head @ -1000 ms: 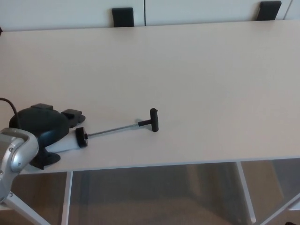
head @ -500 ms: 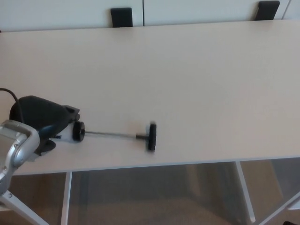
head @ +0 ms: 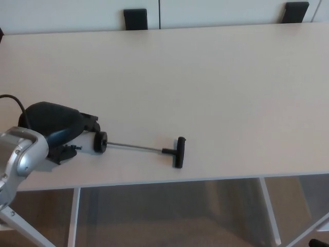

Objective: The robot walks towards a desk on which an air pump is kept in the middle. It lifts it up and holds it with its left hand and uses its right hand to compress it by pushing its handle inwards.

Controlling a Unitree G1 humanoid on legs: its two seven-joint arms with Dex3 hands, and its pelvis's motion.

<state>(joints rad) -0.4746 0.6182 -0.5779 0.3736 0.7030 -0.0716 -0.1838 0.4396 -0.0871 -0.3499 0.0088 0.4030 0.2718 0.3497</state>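
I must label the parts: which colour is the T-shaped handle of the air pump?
The T-shaped handle is black, shown clearly in the head view.

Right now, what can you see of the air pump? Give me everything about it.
The air pump lies on the pale desk near its front left edge. A thin metal rod runs right from a black end cap to a black T-handle, so the handle is pulled out. The barrel is mostly hidden under the left hand, which covers it; the fingers are closed on it. Nothing else touches it.
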